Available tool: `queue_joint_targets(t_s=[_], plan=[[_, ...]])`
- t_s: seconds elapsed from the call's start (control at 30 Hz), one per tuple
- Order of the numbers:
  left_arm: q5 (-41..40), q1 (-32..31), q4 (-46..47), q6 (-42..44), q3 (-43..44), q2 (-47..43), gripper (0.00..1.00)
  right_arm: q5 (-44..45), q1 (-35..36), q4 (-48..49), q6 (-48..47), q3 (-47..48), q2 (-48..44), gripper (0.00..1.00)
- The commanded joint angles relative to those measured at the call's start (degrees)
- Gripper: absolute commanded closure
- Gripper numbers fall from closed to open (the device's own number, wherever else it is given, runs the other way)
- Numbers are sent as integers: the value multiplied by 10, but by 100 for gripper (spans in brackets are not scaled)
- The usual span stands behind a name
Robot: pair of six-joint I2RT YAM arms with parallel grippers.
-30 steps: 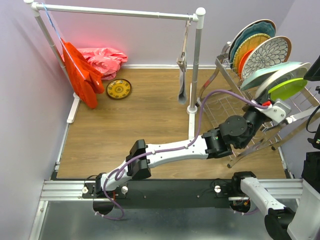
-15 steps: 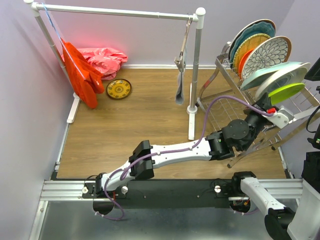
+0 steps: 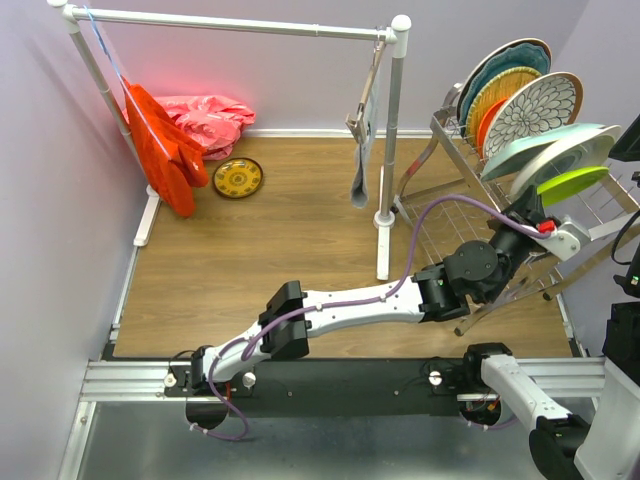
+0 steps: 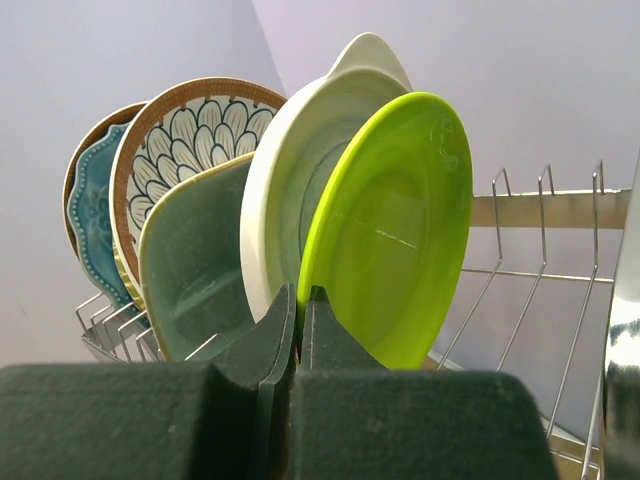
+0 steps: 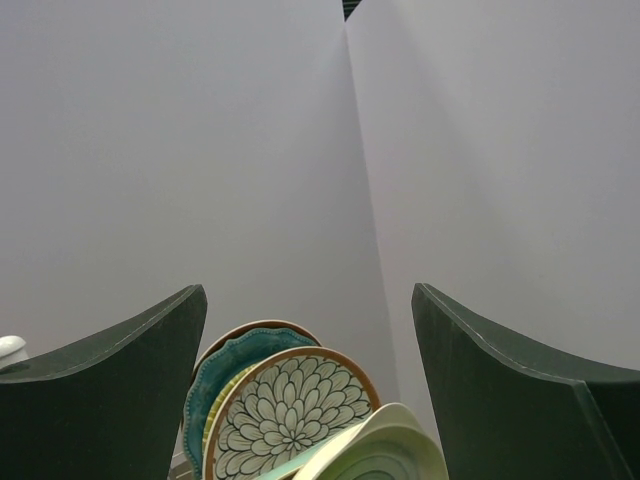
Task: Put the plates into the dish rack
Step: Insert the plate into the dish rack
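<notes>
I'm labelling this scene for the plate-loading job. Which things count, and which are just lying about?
Job: dish rack; lime green plate; floral plate; teal plate; yellow-brown patterned plate, not yet racked.
Lying about: red cloth; pink cloth; white pipe rail; grey hanging cloth.

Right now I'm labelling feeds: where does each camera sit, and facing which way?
Top external: above and behind the bases, looking down on the table, dish rack, left arm and part of the right arm.
Left wrist: on the left tool, low, looking up at the lime green plate; closed fingers show.
Right wrist: on the right tool, looking up at the wall; spread fingers show.
Both wrist views share the floral plate.
</notes>
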Motion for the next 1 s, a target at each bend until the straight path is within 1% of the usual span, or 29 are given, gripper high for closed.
queue_joint_targets(t_s=[0.0, 0.03, 0.1, 0.13, 0.27, 0.4, 0.43, 0.5, 0.53, 0.6, 0.63, 0.8, 0.97], plan=[[-14, -5, 24, 27, -1, 16, 92, 17, 4, 11, 1, -2, 0, 8], [-12, -5, 24, 28, -3, 16, 88, 18, 3, 10, 1, -1, 0, 8], [-10, -6, 24, 25, -5, 14, 88, 18, 3, 11, 0, 0, 0, 8], [-8, -6, 24, 23, -5, 14, 85, 20, 3, 10, -1, 0, 0, 8], [-3, -6, 24, 21, -6, 11, 80, 22, 3, 10, -1, 1, 0, 8], [-1, -6, 24, 22, -7, 10, 73, 24, 4, 10, -3, 2, 1, 8], [-1, -6, 25, 22, -8, 9, 68, 24, 3, 10, -3, 3, 1, 8], [-1, -6, 27, 22, -9, 6, 63, 26, 3, 10, -3, 3, 1, 8], [-1, -6, 26, 20, -9, 5, 60, 25, 4, 9, -5, 3, 0, 8], [0, -6, 27, 15, -9, 1, 58, 25, 3, 10, -4, 2, 1, 8], [2, -6, 27, 12, -11, -2, 56, 25, 4, 11, -4, 2, 0, 8], [0, -9, 27, -9, -23, -33, 48, 25, 4, 10, -7, 1, 0, 8], [-11, -17, 27, -35, -61, -90, 43, 22, 4, 10, -8, 0, -2, 8]])
